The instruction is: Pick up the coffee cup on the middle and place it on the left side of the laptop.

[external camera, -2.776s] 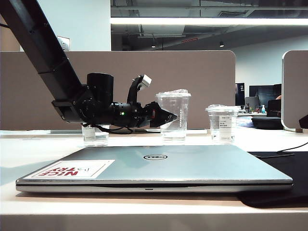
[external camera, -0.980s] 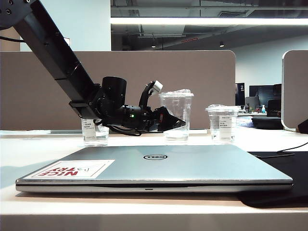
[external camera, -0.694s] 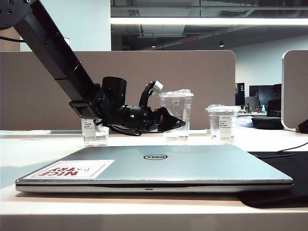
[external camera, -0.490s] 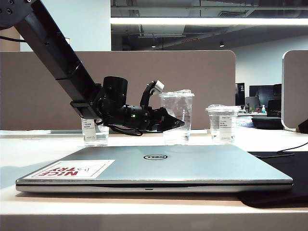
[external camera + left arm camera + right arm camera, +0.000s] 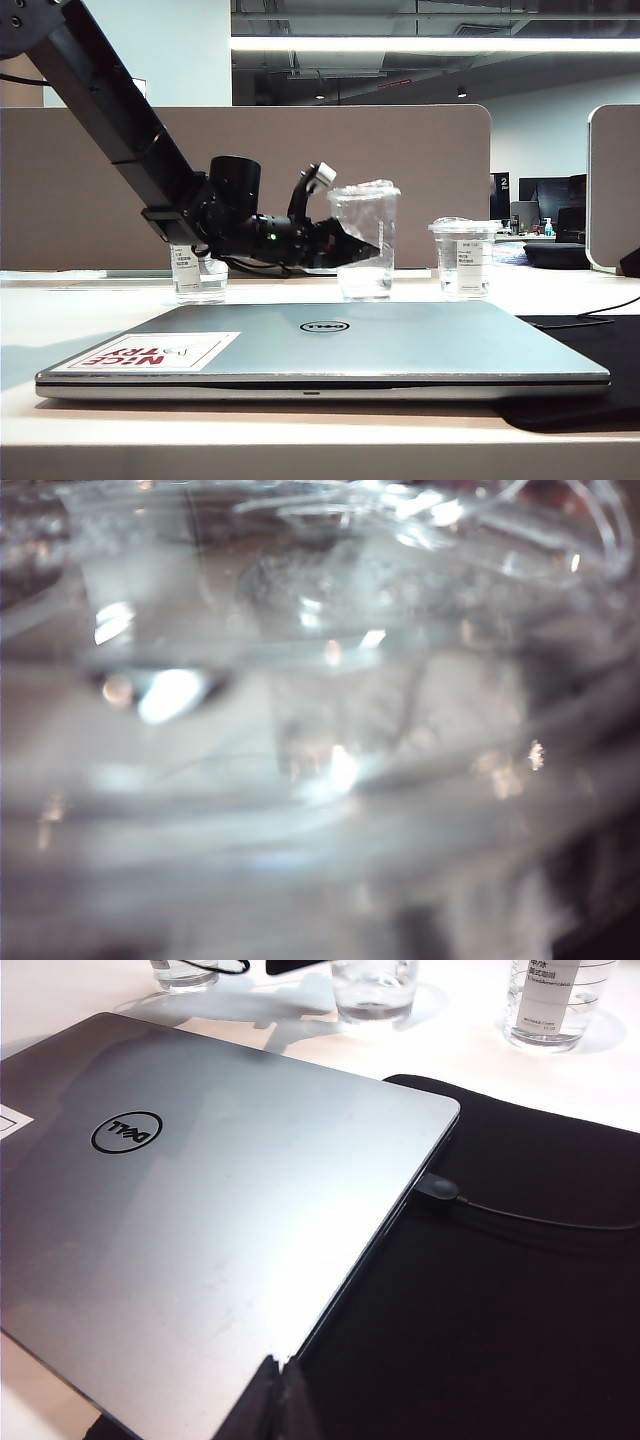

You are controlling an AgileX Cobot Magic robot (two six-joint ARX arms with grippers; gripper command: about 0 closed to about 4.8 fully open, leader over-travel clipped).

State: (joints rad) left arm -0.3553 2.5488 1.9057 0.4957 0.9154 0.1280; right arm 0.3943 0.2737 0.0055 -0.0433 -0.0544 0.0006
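Observation:
The coffee cup (image 5: pixel 368 240), a tall clear lidded cup, stands behind the laptop (image 5: pixel 320 350) in the middle of the row of cups. My left gripper (image 5: pixel 350 248) reaches in from the left, and its black fingers are shut on the cup's side about halfway up. The cup's base looks level with the table. In the left wrist view the blurred clear cup (image 5: pixel 330 710) fills the picture and hides the fingers. My right gripper (image 5: pixel 280 1380) is shut on nothing above the laptop's (image 5: pixel 200 1210) right edge. The coffee cup's base (image 5: pixel 375 985) shows beyond the laptop.
A shorter labelled cup (image 5: pixel 198 278) stands at the left behind my left arm, and another (image 5: pixel 462 258) at the right. A black sleeve (image 5: pixel 500 1290) lies under the laptop's right side with a cable (image 5: pixel 540 1218) plugged in. A beige partition (image 5: pixel 440 180) backs the desk.
The left gripper's jaws have closed onto the coffee cup. The cup's upper wall and lid now look pinched and slightly shifted to the left. The right arm has not moved.

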